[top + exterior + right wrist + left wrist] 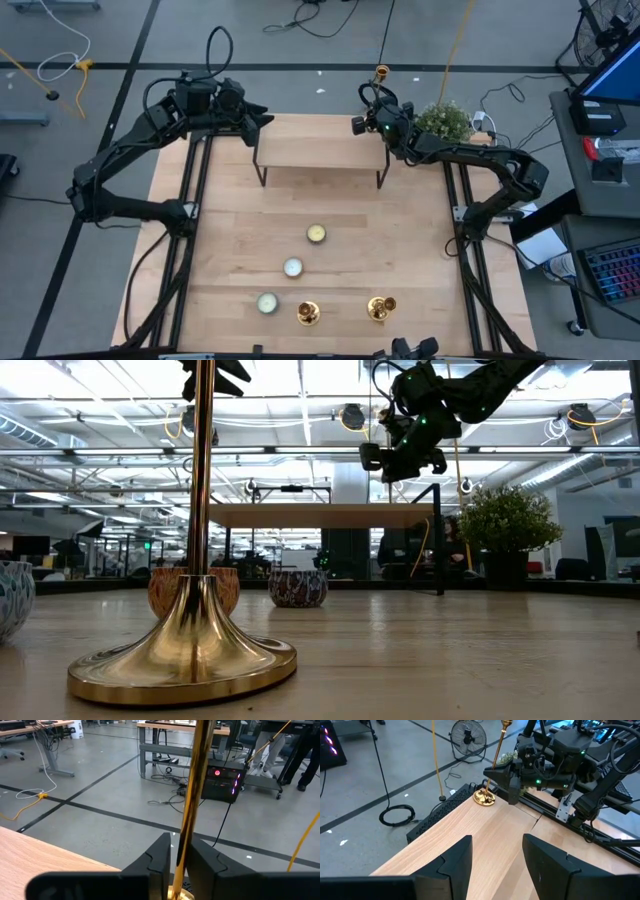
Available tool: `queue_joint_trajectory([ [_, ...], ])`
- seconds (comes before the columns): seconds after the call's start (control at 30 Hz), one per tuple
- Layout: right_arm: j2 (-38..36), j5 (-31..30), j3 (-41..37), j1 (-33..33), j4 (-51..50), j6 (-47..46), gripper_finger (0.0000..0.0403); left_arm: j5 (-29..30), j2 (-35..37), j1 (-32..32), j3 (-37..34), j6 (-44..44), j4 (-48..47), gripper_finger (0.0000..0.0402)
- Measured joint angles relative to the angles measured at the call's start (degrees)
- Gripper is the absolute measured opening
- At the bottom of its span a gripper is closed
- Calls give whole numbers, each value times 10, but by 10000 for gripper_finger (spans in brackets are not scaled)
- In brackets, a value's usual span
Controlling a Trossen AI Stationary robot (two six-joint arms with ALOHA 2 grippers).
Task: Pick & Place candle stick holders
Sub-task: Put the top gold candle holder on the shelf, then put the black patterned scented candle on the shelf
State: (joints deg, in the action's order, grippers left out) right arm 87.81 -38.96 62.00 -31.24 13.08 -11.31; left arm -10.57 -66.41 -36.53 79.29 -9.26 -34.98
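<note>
Right gripper: right gripper point(178, 857) is clamped narrow on the slim stem of a tall candle stick holder point(496, 757), fingers on either side of the shaft, low down near the base.
Held holder: its round base point(484, 798) sits just below the gripper on the far right corner of the raised shelf point(320, 152); whether it has fully touched down, I cannot tell.
Axis: long axis runs up through the gripper, cup top point(381, 72) above it, leaning a little away from upright in the left wrist view.
Step in hand: looks like the placing step for this one, with the grip not yet let go.
Next move: I'd judge it calls for settling the base flat, opening the fingers sideways off the stem, then backing out without nudging it, since a tall thin piece like this tips easily.
Left gripper: left gripper point(495, 852) hangs over the shelf's other end, well apart from the right gripper, fingers wide and empty.
Farther off: two more candle stick holders point(308, 313) point(380, 309) wait on the desk point(420, 250) at its near edge, far from both grippers, beside three round candles point(292, 267).
</note>
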Motion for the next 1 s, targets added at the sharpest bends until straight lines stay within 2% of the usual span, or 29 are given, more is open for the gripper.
queue_joint_trajectory([
  [0.43,0,-5,0,0,0,4,69,0,0,0,0,0,0,182],
  [0.57,0,-38,0,6,0,18,73,0,0,0,0,0,0,182],
  [1.0,-2,-47,0,17,-1,19,107,0,0,0,0,0,0,182],
])
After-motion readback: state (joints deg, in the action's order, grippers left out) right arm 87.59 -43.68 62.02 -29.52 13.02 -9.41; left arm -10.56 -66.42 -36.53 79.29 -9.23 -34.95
